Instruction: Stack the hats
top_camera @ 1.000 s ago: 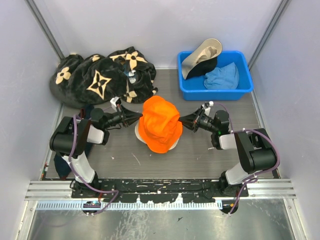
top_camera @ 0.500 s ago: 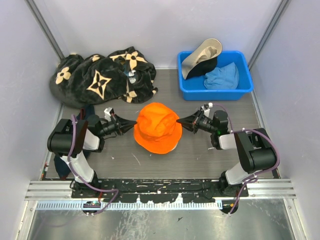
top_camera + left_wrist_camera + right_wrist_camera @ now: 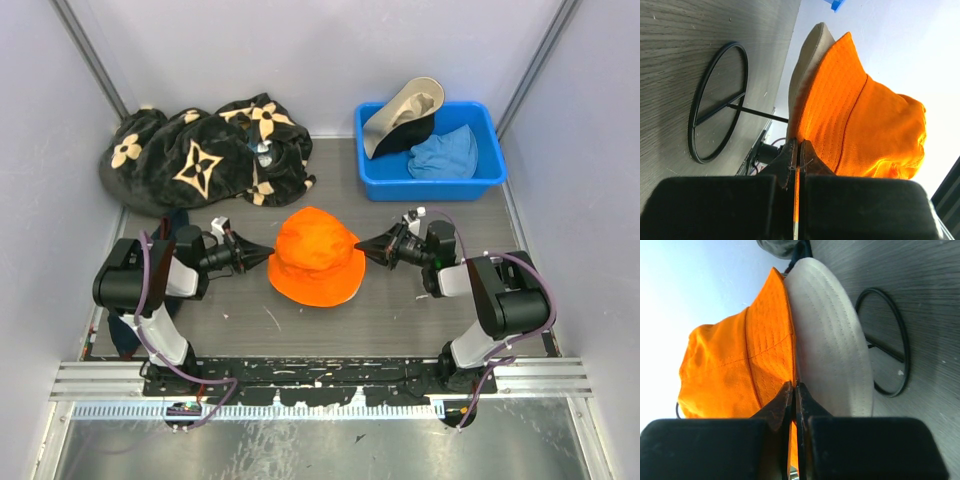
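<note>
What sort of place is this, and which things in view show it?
Probably a robot lab test cell: plain grey walls box in the table, the left arm and right arm are bolted to a metal rail, and a blue bin holds hats.

The left arm (image 3: 122, 283) and the right arm (image 3: 508, 302) are built of bulky, rounded black housings, with a white-cased link (image 3: 168, 338) set above each base. A purple cable (image 3: 150, 270) is looped along each arm. The left gripper (image 3: 268, 249) and the right gripper (image 3: 359, 246) are black and tapered to a point, and a small white part (image 3: 219, 225) is carried on each wrist. Both bases are bolted to a scuffed black plate (image 3: 320, 372).
</note>
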`<move>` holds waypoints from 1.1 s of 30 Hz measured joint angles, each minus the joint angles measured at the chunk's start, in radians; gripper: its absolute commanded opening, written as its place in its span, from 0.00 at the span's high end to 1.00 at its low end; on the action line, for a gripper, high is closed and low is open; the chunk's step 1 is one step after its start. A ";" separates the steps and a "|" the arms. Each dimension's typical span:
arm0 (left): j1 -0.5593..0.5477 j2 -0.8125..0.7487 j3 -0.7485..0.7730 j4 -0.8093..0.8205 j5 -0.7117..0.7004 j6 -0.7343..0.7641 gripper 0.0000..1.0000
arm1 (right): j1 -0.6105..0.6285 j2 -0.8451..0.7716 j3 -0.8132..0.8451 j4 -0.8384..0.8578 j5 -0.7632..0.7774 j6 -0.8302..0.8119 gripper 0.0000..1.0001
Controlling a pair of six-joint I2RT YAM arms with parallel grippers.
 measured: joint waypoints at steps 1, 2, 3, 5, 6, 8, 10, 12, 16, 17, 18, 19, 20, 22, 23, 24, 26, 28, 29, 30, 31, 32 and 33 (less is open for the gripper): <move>0.000 0.000 0.005 -0.011 0.005 0.005 1.00 | -0.001 0.000 0.001 -0.018 -0.002 -0.018 0.99; 0.000 0.000 0.008 -0.018 0.007 0.008 1.00 | -0.001 0.000 0.005 -0.045 -0.007 -0.040 0.99; 0.000 0.000 0.013 -0.027 0.011 0.012 1.00 | -0.001 0.000 0.012 -0.073 -0.010 -0.065 0.99; 0.001 -0.001 0.023 -0.042 0.017 0.018 0.99 | -0.001 -0.002 0.030 -0.129 -0.016 -0.109 0.99; 0.001 -0.001 0.026 -0.049 0.020 0.022 0.98 | -0.001 -0.007 0.045 -0.166 -0.021 -0.140 0.98; 0.001 -0.003 0.034 -0.060 0.025 0.027 0.96 | -0.001 -0.016 0.059 -0.209 -0.023 -0.174 0.95; 0.002 -0.010 0.038 -0.070 0.026 0.031 0.92 | -0.002 -0.027 0.073 -0.254 -0.024 -0.209 0.88; 0.004 -0.019 0.042 -0.081 0.026 0.032 0.81 | -0.002 -0.040 0.083 -0.293 -0.025 -0.238 0.79; 0.008 -0.046 0.050 -0.112 0.022 0.042 0.55 | -0.009 -0.076 0.092 -0.414 0.003 -0.307 0.59; 0.009 -0.055 0.052 -0.126 0.019 0.042 0.50 | -0.010 -0.081 0.093 -0.439 0.011 -0.320 0.57; 0.010 -0.066 0.057 -0.146 0.017 0.046 0.46 | -0.012 -0.089 0.097 -0.476 0.021 -0.338 0.57; 0.010 -0.078 0.065 -0.166 0.015 0.054 0.45 | -0.012 -0.095 0.101 -0.503 0.026 -0.351 0.57; 0.011 -0.091 0.074 -0.189 0.014 0.064 0.44 | -0.013 -0.103 0.108 -0.534 0.034 -0.365 0.57; 0.014 -0.119 0.099 -0.245 0.012 0.089 0.43 | -0.013 -0.120 0.122 -0.579 0.043 -0.390 0.57; 0.015 -0.132 0.112 -0.277 0.011 0.106 0.43 | -0.013 -0.128 0.126 -0.591 0.046 -0.399 0.57; 0.018 -0.144 0.124 -0.305 0.011 0.120 0.43 | -0.013 -0.133 0.127 -0.597 0.048 -0.405 0.57; 0.024 -0.163 0.138 -0.350 0.011 0.144 0.42 | -0.013 -0.143 0.129 -0.612 0.051 -0.411 0.54; 0.034 -0.177 0.141 -0.382 0.012 0.161 0.42 | -0.013 -0.144 0.129 -0.621 0.052 -0.411 0.51; 0.039 -0.184 0.141 -0.400 0.014 0.166 0.41 | -0.013 -0.144 0.129 -0.625 0.052 -0.409 0.51; 0.045 -0.191 0.141 -0.418 0.016 0.173 0.41 | -0.013 -0.145 0.128 -0.627 0.051 -0.407 0.50; 0.051 -0.201 0.141 -0.439 0.018 0.182 0.40 | -0.014 -0.149 0.127 -0.629 0.051 -0.406 0.50; 0.056 -0.212 0.141 -0.461 0.019 0.193 0.39 | -0.016 -0.156 0.123 -0.632 0.052 -0.405 0.50; 0.061 -0.230 0.141 -0.492 0.020 0.211 0.39 | -0.017 -0.166 0.117 -0.634 0.052 -0.404 0.50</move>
